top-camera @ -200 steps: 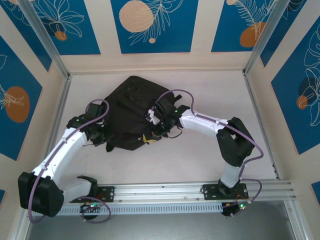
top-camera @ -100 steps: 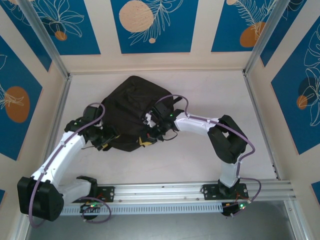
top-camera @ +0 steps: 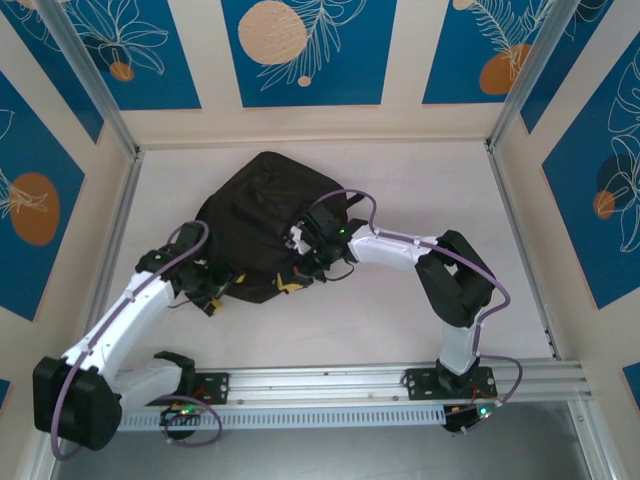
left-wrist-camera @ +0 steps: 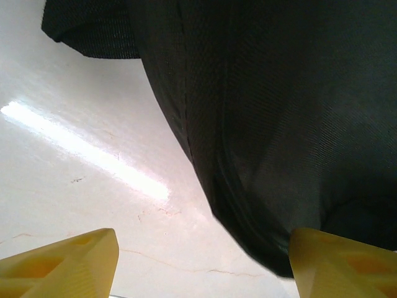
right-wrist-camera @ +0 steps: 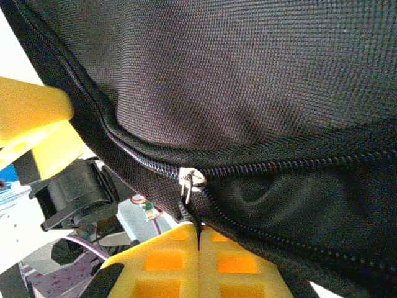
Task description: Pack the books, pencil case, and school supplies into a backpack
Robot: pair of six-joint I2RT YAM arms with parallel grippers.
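On the table, the backpack hides its contents; right jaws pinch its zip pull, left jaws spread.

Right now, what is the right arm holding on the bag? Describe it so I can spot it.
Start at the black backpack mid-table and go to its near edge, where the right jaws are shut. Just above them, where the two rows of zip teeth meet, is the zip pull: a small silver metal piece, the one bright bit on the black fabric.
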